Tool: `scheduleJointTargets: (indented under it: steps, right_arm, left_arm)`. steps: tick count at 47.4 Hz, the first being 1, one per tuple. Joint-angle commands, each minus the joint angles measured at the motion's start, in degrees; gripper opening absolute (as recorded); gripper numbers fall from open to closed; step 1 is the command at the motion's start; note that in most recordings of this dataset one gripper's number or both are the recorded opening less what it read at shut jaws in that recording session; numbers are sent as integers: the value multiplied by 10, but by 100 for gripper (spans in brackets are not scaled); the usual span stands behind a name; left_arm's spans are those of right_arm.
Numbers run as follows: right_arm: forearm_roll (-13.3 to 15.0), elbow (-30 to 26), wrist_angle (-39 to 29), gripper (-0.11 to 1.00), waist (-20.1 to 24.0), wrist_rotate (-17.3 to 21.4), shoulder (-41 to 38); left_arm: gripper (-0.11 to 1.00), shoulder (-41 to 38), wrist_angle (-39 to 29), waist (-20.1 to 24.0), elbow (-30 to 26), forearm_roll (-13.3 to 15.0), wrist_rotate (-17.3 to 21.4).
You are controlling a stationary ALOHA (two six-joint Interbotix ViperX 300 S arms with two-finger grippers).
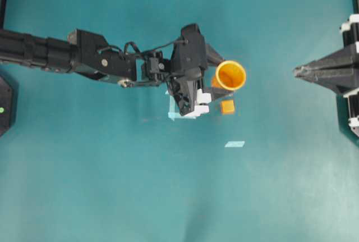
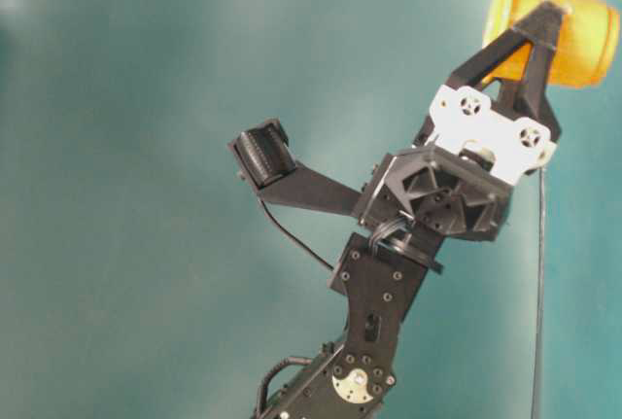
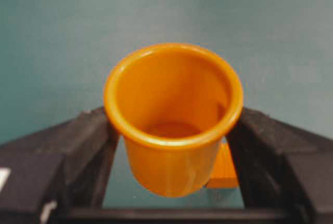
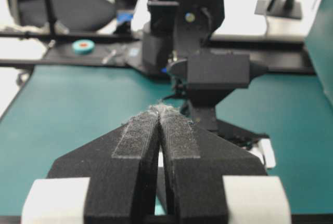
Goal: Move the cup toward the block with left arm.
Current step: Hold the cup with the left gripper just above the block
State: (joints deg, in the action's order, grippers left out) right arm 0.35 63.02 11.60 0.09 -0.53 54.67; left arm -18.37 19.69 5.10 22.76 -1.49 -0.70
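The left end effector (image 3: 174, 146) pinches the cup (image 3: 173, 117) between its two fingers, mouth up, and appears to hold it clear of the table (image 1: 112, 186). The block (image 1: 227, 106) lies just beside and below the cup, on the near side of it in the overhead view, so only a short shift remains. The right end effector (image 1: 297, 72), pressed together, sits well apart.

Teal table mat (image 1: 112, 186), pale tape square (image 1: 235, 144), tape roll (image 4: 82, 47), office chair (image 4: 67, 8)

Orange cup (image 3: 174, 125), orange block (image 1: 227, 106), teal table (image 1: 112, 169).
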Motion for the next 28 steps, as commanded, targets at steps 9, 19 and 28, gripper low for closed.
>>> scheduleJointTargets:
  steps: [9, 19, 28]
  right_arm:
    - [1, -18, 6, 0, 0, -1, -2]
    - [1, -18, 6, 0, 0, -1, -3]
    - [1, -18, 6, 0, 0, -1, -5]
  left_arm:
    - [64, 25, 15, -11, -9, 1, 2]
    - [64, 25, 15, -24, -9, 1, 2]
    - [64, 24, 29, -29, -10, 1, 2]
